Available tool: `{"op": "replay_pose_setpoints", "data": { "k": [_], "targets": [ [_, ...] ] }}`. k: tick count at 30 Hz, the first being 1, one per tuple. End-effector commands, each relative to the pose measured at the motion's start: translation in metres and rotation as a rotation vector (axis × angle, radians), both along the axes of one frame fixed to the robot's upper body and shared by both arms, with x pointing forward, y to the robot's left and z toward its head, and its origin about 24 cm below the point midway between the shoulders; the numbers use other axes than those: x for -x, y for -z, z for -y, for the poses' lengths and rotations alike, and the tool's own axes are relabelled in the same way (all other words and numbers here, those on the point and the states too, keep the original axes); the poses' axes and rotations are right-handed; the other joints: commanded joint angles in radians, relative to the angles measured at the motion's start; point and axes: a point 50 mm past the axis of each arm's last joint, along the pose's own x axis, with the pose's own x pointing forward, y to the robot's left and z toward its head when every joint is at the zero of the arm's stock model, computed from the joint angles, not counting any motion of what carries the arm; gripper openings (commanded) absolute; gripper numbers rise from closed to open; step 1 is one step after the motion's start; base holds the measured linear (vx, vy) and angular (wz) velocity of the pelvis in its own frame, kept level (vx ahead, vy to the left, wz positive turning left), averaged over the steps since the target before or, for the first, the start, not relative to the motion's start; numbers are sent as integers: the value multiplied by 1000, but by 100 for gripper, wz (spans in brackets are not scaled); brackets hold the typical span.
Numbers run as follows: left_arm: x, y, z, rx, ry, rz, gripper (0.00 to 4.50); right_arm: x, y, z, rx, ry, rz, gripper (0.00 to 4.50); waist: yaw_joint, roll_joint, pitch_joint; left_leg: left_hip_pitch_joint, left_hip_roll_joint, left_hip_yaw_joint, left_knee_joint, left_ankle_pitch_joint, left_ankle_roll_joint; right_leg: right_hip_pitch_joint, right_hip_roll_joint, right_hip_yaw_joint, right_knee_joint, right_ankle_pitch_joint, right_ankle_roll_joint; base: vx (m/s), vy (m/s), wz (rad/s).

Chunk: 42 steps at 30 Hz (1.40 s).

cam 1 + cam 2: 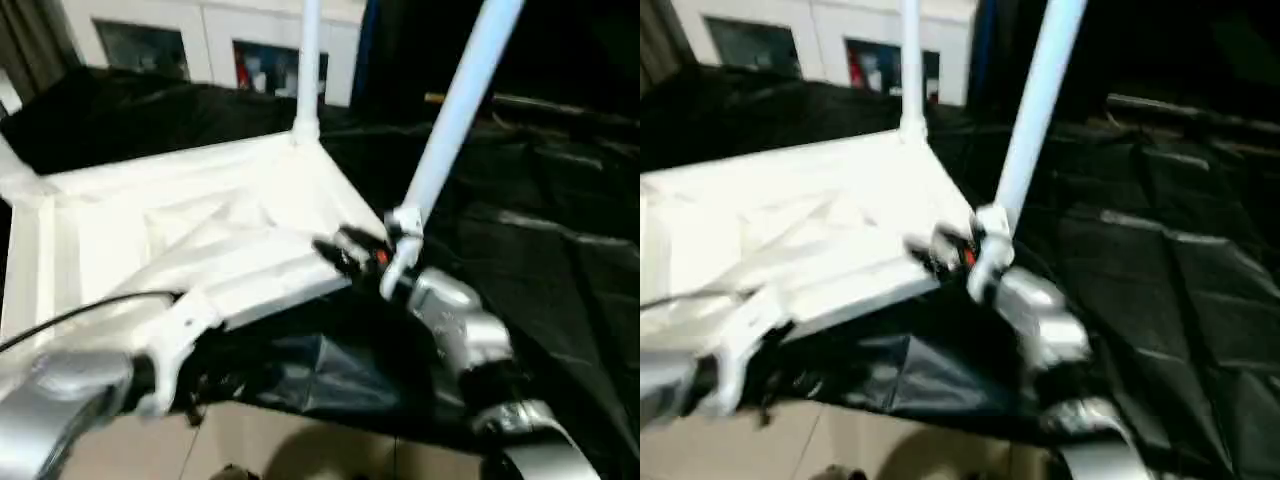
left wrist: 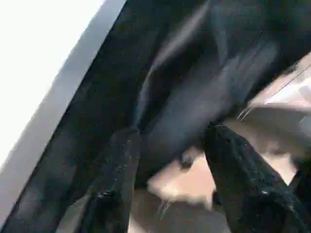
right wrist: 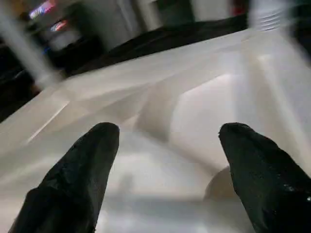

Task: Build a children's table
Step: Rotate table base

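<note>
Nearest the robot, found the left gripper (image 2: 170, 133) with fingers parted and nothing between them, hanging over the edge of the black cloth (image 1: 560, 200) and pale floor (image 1: 300, 440). Judged clear of the work and free for the next leg.

Just beyond, found the right gripper (image 3: 170, 128) spread wide and empty, poised above the ribbed underside of the table top (image 1: 120, 230) beside the near right corner. Judged ready to steady that corner.

Noted the table top lying upside down on the cloth, sockets upward so legs can drop in from above. Noted a leaning leg (image 1: 455, 110) rising from that corner; cannot tell whether fully seated. Recommend checking before release.

Farther back, noted an upright leg (image 1: 308, 60) standing in the far corner socket. Behind all, a white cabinet (image 1: 200, 40), no part of the job.
</note>
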Motion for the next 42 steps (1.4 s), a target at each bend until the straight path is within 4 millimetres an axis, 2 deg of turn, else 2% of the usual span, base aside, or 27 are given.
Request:
{"op": "replay_pose_setpoints", "data": {
  "k": [1, 3, 4, 5, 9, 10, 11, 12, 14, 16, 17, 19, 22, 26, 27, 28, 30, 31, 33, 34, 35, 36, 38, 39, 40, 41, 42],
  "targets": [
    [5, -4, -3, -29, -16, 10, 276, -8, 1, 14, -31, 146, -29, 371, -3, 31, -58, 33, 59, -32, -95, -312, -63, 24, -51, 50, -59, -240, -190, 0, 0, 0],
    [5, -6, -8, -48, -51, 39, 291, -12, 1, 19, -33, 212, -38, 371, 3, 39, -59, 36, 57, -28, -91, -300, -63, 21, -49, 51, -57, -199, -194, 0, 0, 0],
    [1, -7, -11, -58, -73, 68, 299, -14, 1, 22, -27, 235, -39, 371, 6, 47, -62, 38, 56, -29, -90, -298, -67, 22, -47, 49, -54, -186, -195, 0, 0, 0],
    [0, -8, -12, -66, -91, 86, 309, -15, 2, 23, -23, 252, -40, 371, 8, 40, -62, 33, 55, -29, -89, -286, -66, 29, -47, 49, -50, -148, -197, 0, 0, 0],
    [-16, -18, -18, -72, -194, 201, 337, -20, 4, 42, 1, 375, -48, 371, 13, 44, -66, 35, 52, -27, -84, -278, -67, 30, -48, 48, -46, -121, -205, 0, 0, 0],
    [-17, -20, -19, -70, -204, 215, 344, -21, 4, 46, 7, 394, -49, 371, 15, 41, -66, 33, 51, -28, -83, -281, -65, 33, -48, 48, -46, -122, -205, 0, 0, 0],
    [-20, -24, -17, -59, -198, 252, 344, -23, 5, 54, 30, 429, -51, 371, 16, 45, -65, 31, 50, -29, -83, -284, -64, 34, -50, 48, -45, -125, -205, 0, 0, 0],
    [-21, -26, -17, -51, -195, 266, 363, -24, 5, 59, 39, 452, -53, 371, 17, 40, -65, 33, 51, -28, -81, -292, -60, 34, -50, 47, -48, -139, -206, 0, 0, 0],
    [-20, -29, -16, -27, -190, 272, 380, -27, 3, 73, 52, 519, -58, 371, 27, 44, -64, 35, 49, -25, -77, -289, -52, 31, -50, 48, -48, -150, -206, 0, 0, 0],
    [-20, -29, -16, -24, -187, 270, 387, -27, 3, 76, 55, 533, -58, 371, 30, 42, -64, 35, 48, -24, -75, -291, -45, 29, -48, 49, -48, -154, -209, 0, 0, 0],
    [-19, -27, -18, -36, -186, 258, 402, -29, 1, 81, 61, 552, -56, 371, 32, 49, -62, 30, 48, -27, -77, -297, -44, 31, -49, 48, -47, -169, -205, 0, 0, 0],
    [-18, -24, -21, -58, -185, 244, 423, -30, -1, 89, 70, 583, -54, 371, 30, 43, -60, 30, 48, -28, -77, -326, -41, 31, -49, 47, -52, -214, -196, 0, 0, 0],
    [-24, -18, -21, -84, -158, 259, 443, -33, -7, 111, 98, 677, -54, 371, 31, 45, -58, 31, 49, -30, -77, -341, -40, 27, -52, 47, -56, -258, -189, 0, 0, 0],
    [-36, -20, -6, -19, -61, 329, 443, -33, -8, 128, 125, 757, -68, 371, 34, 45, -57, 38, 48, -27, -74, -344, -41, 19, -50, 48, -59, -264, -186, 0, 0, 0],
    [-39, -21, -2, 6, -37, 341, 443, -33, -8, 131, 136, 771, -72, 371, 38, 47, -61, 41, 48, -25, -71, -329, -44, 19, -49, 48, -54, -235, -192, 0, 0, 0],
    [-43, -21, 2, 21, -13, 348, 443, -32, -8, 135, 141, 787, -77, 371, 40, 57, -64, 35, 47, -27, -71, -306, -46, 25, -48, 47, -47, -206, -195, 0, 0, 0],
    [-47, -21, 5, 24, 4, 359, 443, -32, -7, 137, 145, 798, -81, 371, 41, 52, -67, 30, 45, -26, -69, -283, -43, 29, -46, 45, -44, -166, -197, 0, 0, 0],
    [-52, -21, 6, 20, 6, 376, 443, -31, -7, 140, 143, 816, -83, 371, 41, 57, -70, 24, 44, -28, -67, -265, -38, 36, -49, 45, -36, -141, -203, 0, 0, 0],
    [-60, -22, 7, 12, 11, 407, 443, -30, -7, 146, 141, 846, -87, 371, 42, 54, -71, 30, 42, -24, -64, -263, -30, 32, -47, 44, -41, -145, -205, 0, 0, 0],
    [-67, -24, 8, 9, 11, 438, 443, -29, -7, 151, 146, 875, -88, 371, 42, 61, -72, 22, 44, -28, -64, -248, -27, 39, -50, 44, -36, -132, -212, 0, 0, 0],
    [-75, -26, 10, 0, 23, 480, 443, -27, -7, 155, 149, 903, -90, 371, 43, 64, -69, 28, 41, -24, -63, -270, -24, 30, -47, 43, -48, -162, -208, 0, 0, 0],
    [-76, -26, 10, 1, 24, 490, 443, -27, -6, 156, 151, 909, -90, 371, 43, 60, -71, 30, 42, -24, -61, -273, -25, 33, -48, 44, -44, -158, -210, 0, 0, 0],
    [-87, -29, 13, 9, 28, 549, 443, -25, -5, 162, 158, 946, -94, 371, 45, 63, -74, 22, 42, -26, -60, -244, -21, 40, -51, 43, -39, -137, -216, 0, 0, 0],
    [-87, -29, 13, 9, 28, 549, 443, -25, -5, 162, 158, 946, -94, 371, 45, 61, -75, 23, 42, -24, -59, -240, -17, 39, -51, 43, -40, -139, -216, 0, 0, 0],
    [-98, -33, 18, 34, 20, 611, 443, -21, -1, 167, 164, 992, -110, 371, 44, 67, -74, 19, 42, -27, -59, -233, -15, 41, -51, 42, -40, -137, -217, 0, 0, 0],
    [-101, -33, 22, 47, 18, 628, 443, -19, 2, 169, 167, 1010, -121, 371, 45, 66, -74, 24, 42, -24, -58, -239, -15, 37, -49, 42, -43, -142, -217, 0, 0, 0],
    [-101, -33, 22, 47, 18, 628, 443, -19, 2, 169, 167, 1010, -121, 371, 46, 71, -76, 29, 42, -23, -56, -248, -20, 35, -49, 42, -42, -131, -222, 0, 0, 0]
  ]
}}
